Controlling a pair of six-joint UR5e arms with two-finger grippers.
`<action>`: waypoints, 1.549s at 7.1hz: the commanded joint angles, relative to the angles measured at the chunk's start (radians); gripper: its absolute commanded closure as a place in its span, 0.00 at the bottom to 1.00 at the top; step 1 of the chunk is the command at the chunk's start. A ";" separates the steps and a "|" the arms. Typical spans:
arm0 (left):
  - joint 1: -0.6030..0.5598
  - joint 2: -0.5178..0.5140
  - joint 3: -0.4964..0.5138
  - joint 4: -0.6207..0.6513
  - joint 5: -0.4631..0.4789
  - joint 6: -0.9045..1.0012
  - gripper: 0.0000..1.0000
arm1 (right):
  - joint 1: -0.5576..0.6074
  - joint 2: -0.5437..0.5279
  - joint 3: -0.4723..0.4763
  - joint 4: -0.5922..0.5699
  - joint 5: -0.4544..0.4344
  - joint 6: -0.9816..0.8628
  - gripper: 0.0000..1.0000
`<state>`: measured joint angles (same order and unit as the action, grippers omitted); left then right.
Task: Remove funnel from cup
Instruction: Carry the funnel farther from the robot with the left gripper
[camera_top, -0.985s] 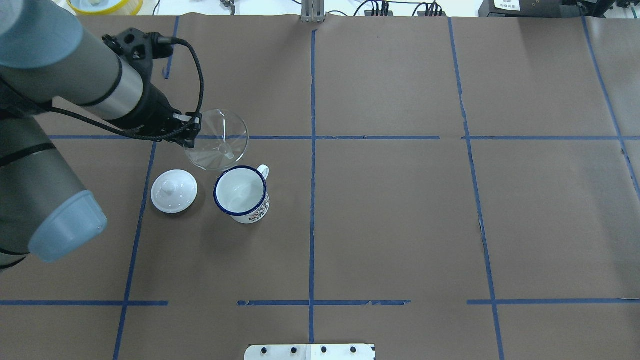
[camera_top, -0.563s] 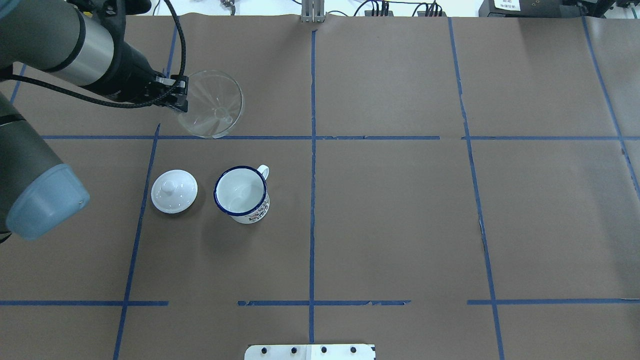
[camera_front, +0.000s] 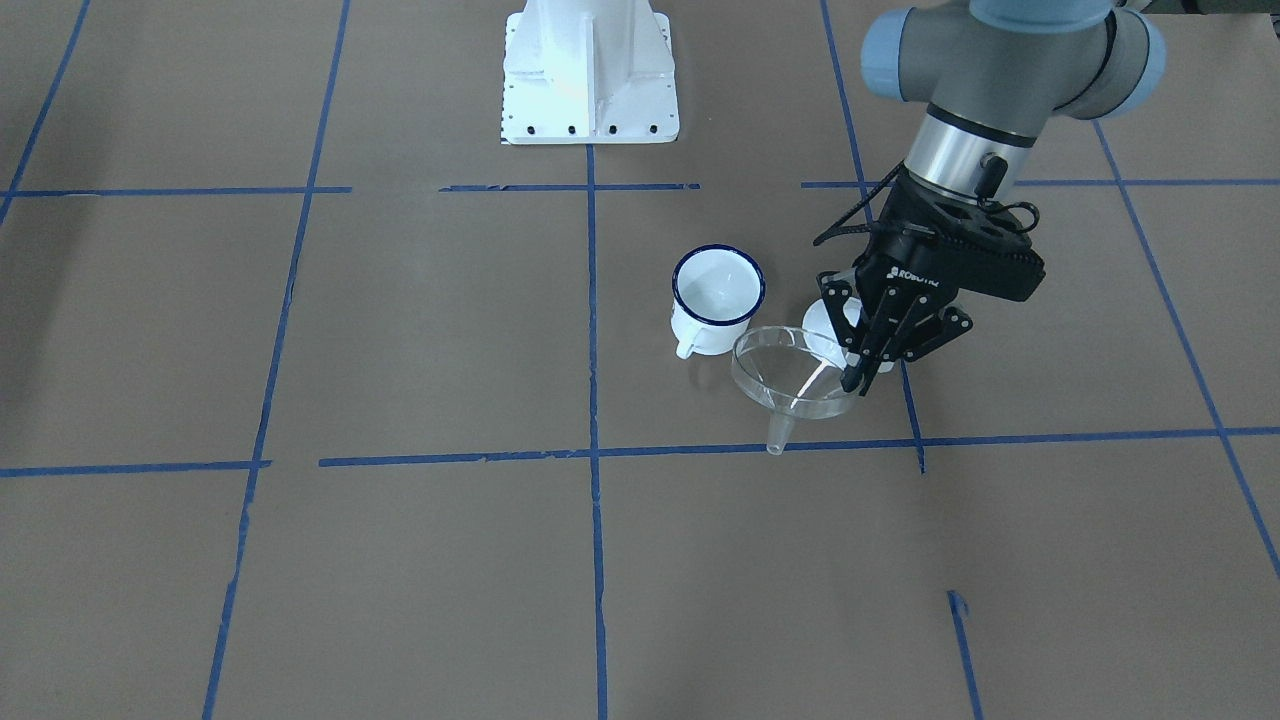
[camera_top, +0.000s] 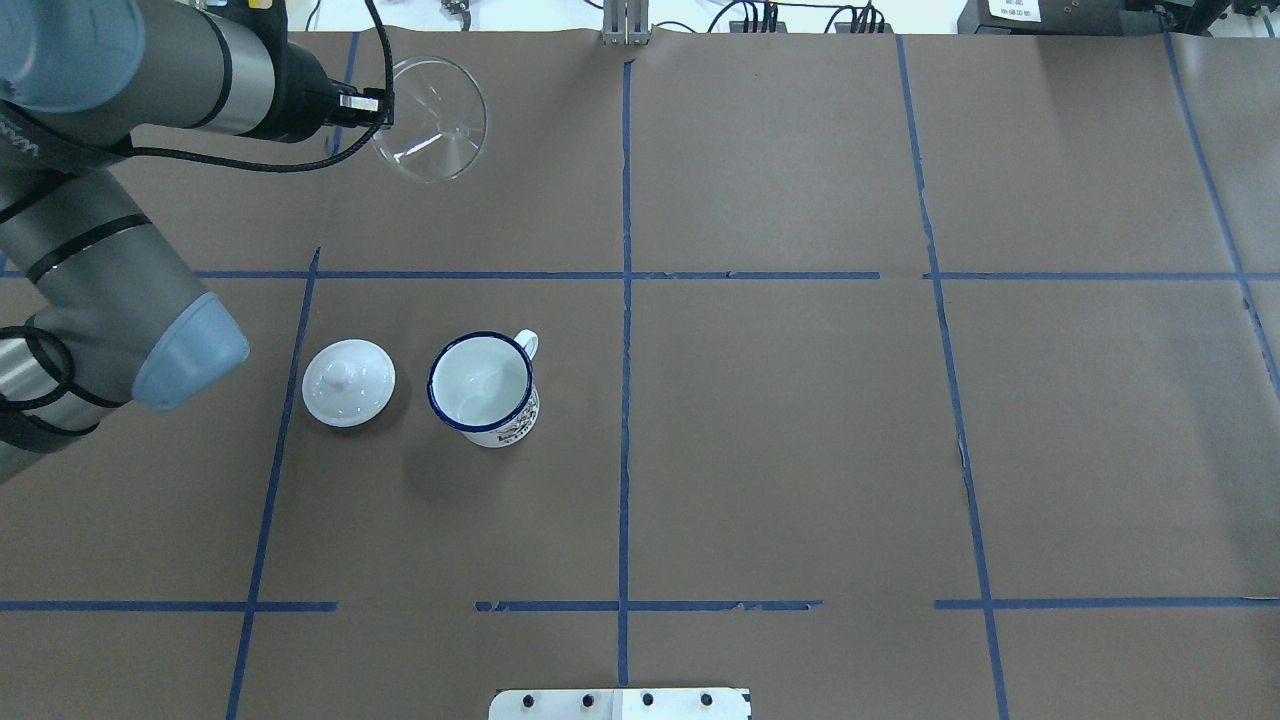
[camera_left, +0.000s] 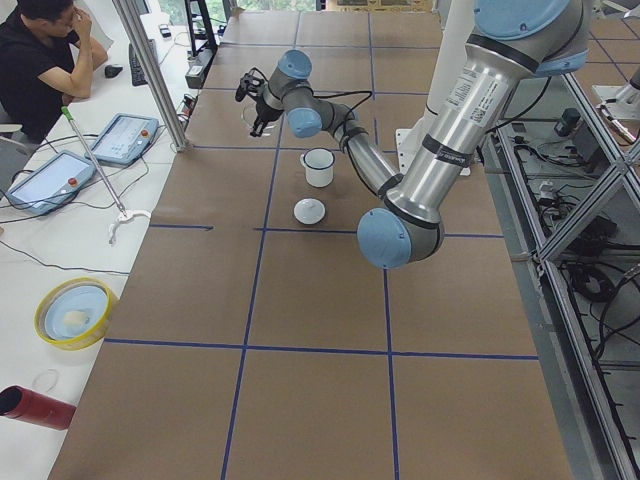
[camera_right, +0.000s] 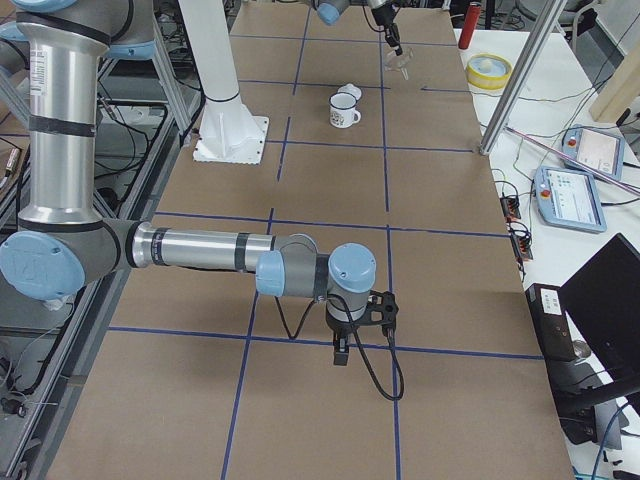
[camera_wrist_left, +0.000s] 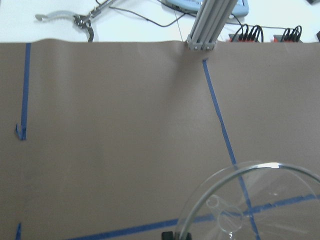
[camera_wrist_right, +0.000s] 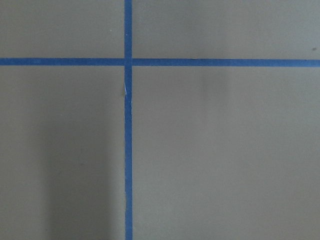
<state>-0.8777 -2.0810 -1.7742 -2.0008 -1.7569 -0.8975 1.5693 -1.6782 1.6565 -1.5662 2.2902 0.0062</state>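
The clear funnel (camera_top: 430, 118) hangs in the air over the far left part of the table, away from the cup. My left gripper (camera_top: 378, 105) is shut on the left side of its rim. In the front view the funnel (camera_front: 795, 375) hangs spout down in the left gripper (camera_front: 855, 380). Its bowl (camera_wrist_left: 250, 205) fills the lower right of the left wrist view. The white cup (camera_top: 483, 385) with a blue rim stands upright with nothing in it. My right gripper (camera_right: 342, 350) shows only in the right side view, low over the paper; it is open.
A white domed lid (camera_top: 348, 382) lies just left of the cup. The arms' white base plate (camera_front: 590, 70) sits at the near edge. An aluminium post (camera_top: 625, 20) and cables line the far edge. A person (camera_left: 40, 60) sits beyond the table.
My left gripper has carried the funnel away from the cup, toward the table's far edge. The cup and lid have not moved.
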 joint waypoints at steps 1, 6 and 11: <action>0.003 -0.005 0.192 -0.248 0.164 0.040 1.00 | 0.000 0.002 0.000 0.000 0.000 0.000 0.00; 0.158 0.038 0.444 -0.642 0.601 0.034 1.00 | 0.000 0.000 0.000 0.000 0.000 0.000 0.00; 0.210 0.053 0.556 -0.734 0.702 0.028 1.00 | 0.000 0.000 0.000 0.000 0.000 0.000 0.00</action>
<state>-0.6764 -2.0250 -1.2479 -2.7269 -1.0704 -0.8684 1.5693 -1.6781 1.6563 -1.5662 2.2902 0.0061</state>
